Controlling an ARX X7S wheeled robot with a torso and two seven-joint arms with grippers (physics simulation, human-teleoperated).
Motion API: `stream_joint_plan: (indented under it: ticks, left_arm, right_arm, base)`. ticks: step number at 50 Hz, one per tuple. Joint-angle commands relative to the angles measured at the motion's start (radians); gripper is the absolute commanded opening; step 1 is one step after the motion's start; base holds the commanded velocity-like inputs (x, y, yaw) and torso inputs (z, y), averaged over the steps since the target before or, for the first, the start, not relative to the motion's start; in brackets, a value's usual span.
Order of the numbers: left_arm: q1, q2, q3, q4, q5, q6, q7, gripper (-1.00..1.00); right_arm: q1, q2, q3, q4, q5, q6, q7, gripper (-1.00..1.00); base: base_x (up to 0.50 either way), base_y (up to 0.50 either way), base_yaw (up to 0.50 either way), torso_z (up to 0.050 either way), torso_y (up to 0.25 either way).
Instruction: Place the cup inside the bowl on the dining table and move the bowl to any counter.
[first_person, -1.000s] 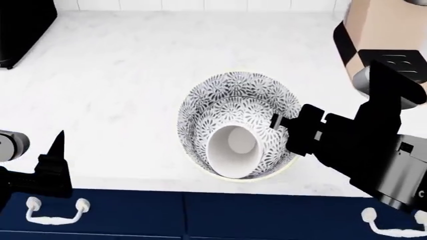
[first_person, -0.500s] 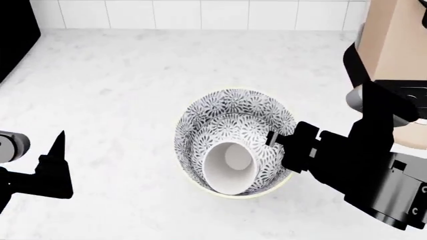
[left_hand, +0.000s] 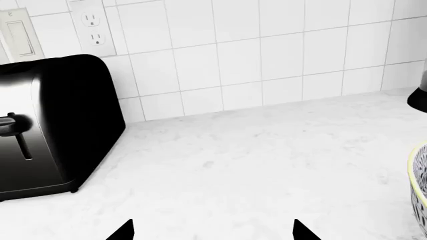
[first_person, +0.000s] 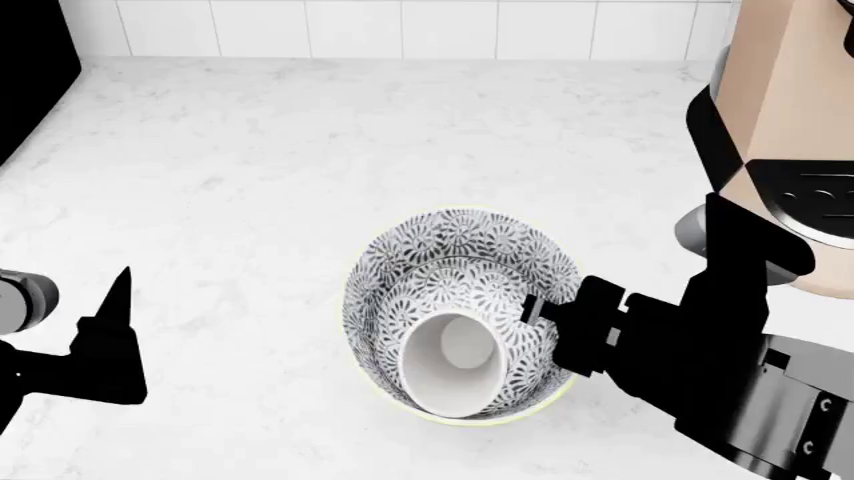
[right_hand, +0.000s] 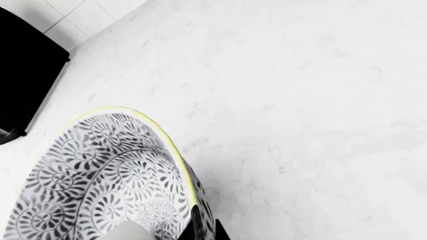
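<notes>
1. Head view: the bowl (first_person: 461, 315) sits over the marble-veined counter (first_person: 267, 170), well forward of the white tile backsplash (first_person: 400, 28). The cup (first_person: 450, 360) lies tilted inside it, mouth facing up toward the camera, resting against the near wall.
2. Head view: the right gripper (first_person: 541, 310) meets the bowl's right rim, jaws closed on it. The left gripper (first_person: 114, 310) hangs off to the left, well apart from the bowl; how far its jaws are spread cannot be told here. A tan and black appliance (first_person: 787, 130) stands at the right edge.
3. Left wrist view: two dark fingertips (left_hand: 123, 232) show spread wide with nothing between them. A black toaster (left_hand: 57, 125) stands against the backsplash beneath a wall outlet (left_hand: 93, 27); a sliver of the bowl's rim shows at the frame edge.
4. Right wrist view: the bowl's yellowish rim runs into the pinched jaws, one finger (right_hand: 200, 227) showing on the rim. A pale curve of the cup shows just inside the wall.
</notes>
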Motion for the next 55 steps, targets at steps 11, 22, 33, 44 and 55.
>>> stream_joint_plan:
  ticks: [11, 22, 33, 44, 55]
  left_arm:
    - [-0.019, 0.005, 0.012, -0.002, -0.007, -0.009, -0.002, 1.0]
    - [-0.03, 0.018, 0.032, -0.026, 0.011, 0.0, 0.012, 1.0]
    - [-0.027, 0.012, 0.025, -0.018, 0.003, 0.003, 0.01, 1.0]
    - [-0.047, 0.013, 0.026, -0.01, -0.007, -0.012, 0.0, 1.0]
    - [-0.135, 0.026, 0.093, -0.07, 0.072, -0.003, 0.048, 1.0]
  right_arm:
    - [-0.006, -0.023, -0.026, 0.042, -0.029, -0.018, -0.059, -1.0]
    - [-0.01, 0.003, -0.002, -0.006, 0.003, -0.015, -0.028, 1.0]
    - [0.002, 0.014, 0.011, -0.04, 0.014, -0.018, -0.006, 1.0]
    - [0.013, 0.036, 0.021, -0.116, 0.003, -0.029, 0.018, 1.0]
    - [-0.001, 0.133, -0.081, -0.417, -0.401, -0.194, -0.047, 1.0]
  base:
    - [0.0, 0.0, 0.0, 0.0, 0.0]
    - [0.0, 0.0, 0.0, 0.0, 0.0]
    - [0.0, 0.0, 0.0, 0.0, 0.0]
    - [0.0, 0.0, 0.0, 0.0, 0.0]
    - [0.0, 0.0, 0.0, 0.0, 0.0]
